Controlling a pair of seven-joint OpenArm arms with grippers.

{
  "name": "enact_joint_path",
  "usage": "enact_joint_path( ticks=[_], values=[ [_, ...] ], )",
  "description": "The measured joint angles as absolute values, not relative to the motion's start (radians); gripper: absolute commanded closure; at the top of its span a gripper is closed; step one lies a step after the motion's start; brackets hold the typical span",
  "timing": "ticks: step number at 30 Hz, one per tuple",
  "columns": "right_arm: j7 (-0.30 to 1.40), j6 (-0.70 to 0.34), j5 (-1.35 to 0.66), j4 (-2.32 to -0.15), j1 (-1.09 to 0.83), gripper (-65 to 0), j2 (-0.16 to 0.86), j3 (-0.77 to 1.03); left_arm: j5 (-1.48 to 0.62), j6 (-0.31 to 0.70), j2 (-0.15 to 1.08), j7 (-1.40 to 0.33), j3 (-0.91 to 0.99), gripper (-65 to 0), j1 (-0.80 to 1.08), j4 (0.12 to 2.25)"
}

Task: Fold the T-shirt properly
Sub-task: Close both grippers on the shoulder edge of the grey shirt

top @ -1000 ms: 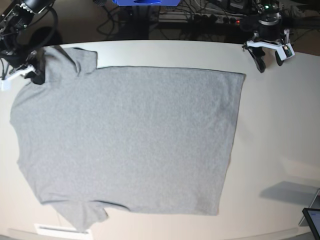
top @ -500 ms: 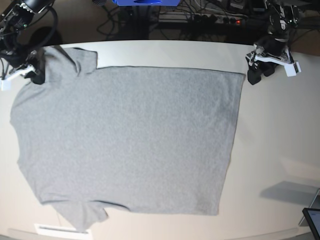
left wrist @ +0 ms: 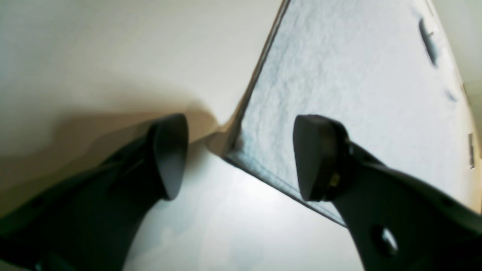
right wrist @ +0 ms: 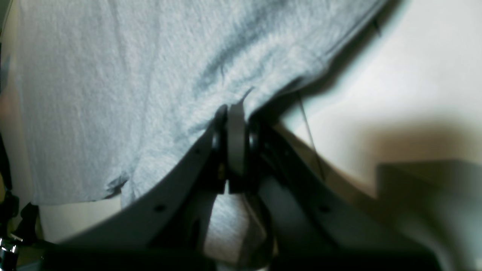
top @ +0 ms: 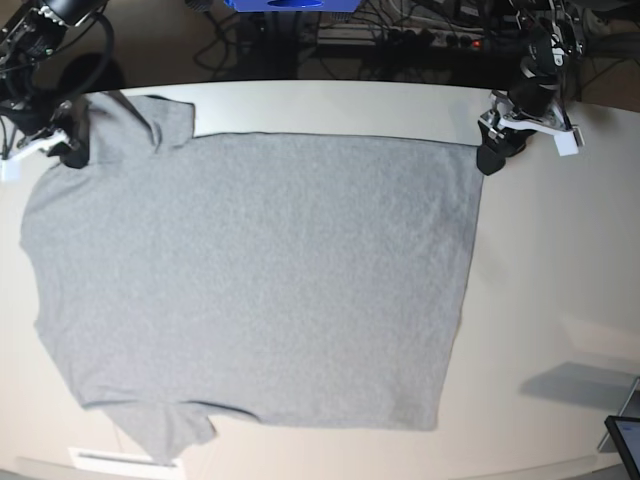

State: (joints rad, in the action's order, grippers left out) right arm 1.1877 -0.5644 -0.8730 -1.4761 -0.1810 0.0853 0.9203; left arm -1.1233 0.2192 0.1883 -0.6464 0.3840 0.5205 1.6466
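Note:
The heather-grey T-shirt [top: 260, 280] lies flat on the white table [top: 560, 260], plain side up, with its sleeves to the left and its hem to the right. My left gripper [top: 490, 155] stands open at the hem's far right corner. In the left wrist view that corner of the T-shirt [left wrist: 339, 75] sits between the fingers [left wrist: 169, 158] of the left gripper [left wrist: 241, 158]. My right gripper [top: 68, 150] is shut on the T-shirt at the far left, by the upper sleeve. The right wrist view shows the right gripper [right wrist: 235, 128] pinching a fold of the T-shirt [right wrist: 113, 94].
Cables and a power strip [top: 400, 35] run behind the table's far edge, next to a blue object [top: 290, 5]. A dark screen corner [top: 625, 435] pokes in at the bottom right. A white strip [top: 110, 460] lies at the front left edge.
My left gripper has come down and leftwards from beside the table's far right to the T-shirt's hem corner. The right gripper and the shirt have not moved.

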Motion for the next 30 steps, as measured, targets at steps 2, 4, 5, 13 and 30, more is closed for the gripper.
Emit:
enact_joint_path(
  ticks=[2, 4, 5, 13, 30],
  values=[
    [1.188, -0.564, -0.873, -1.476, -0.181, -0.4, 0.085, 0.92, -1.122, 0.218, 0.188, -0.648, 0.384, -42.7, 0.503, 1.641],
    [1.188, -0.564, -0.873, -1.476, -0.181, -0.4, 0.086, 0.92, -1.111, 0.21, 0.189, -0.645, 0.369, -42.7, 0.487, 1.638],
    [1.188, -0.564, -0.873, -1.476, -0.181, -0.4, 0.086, 0.92, -1.108, 0.211, 0.189, -0.641, 0.356, -42.7, 0.483, 1.638],
    [1.188, -0.564, -0.873, -1.476, -0.181, -0.4, 0.086, 0.92, -1.126, 0.22, 0.189, -0.613, 0.242, -42.7, 0.422, 1.603],
    [1.187, -0.564, -0.873, -1.476, -0.181, -0.3, 0.085, 0.92, -1.09, 0.237, 0.176, -0.64, 0.213, 0.0, 0.413, 1.569]
  ],
)
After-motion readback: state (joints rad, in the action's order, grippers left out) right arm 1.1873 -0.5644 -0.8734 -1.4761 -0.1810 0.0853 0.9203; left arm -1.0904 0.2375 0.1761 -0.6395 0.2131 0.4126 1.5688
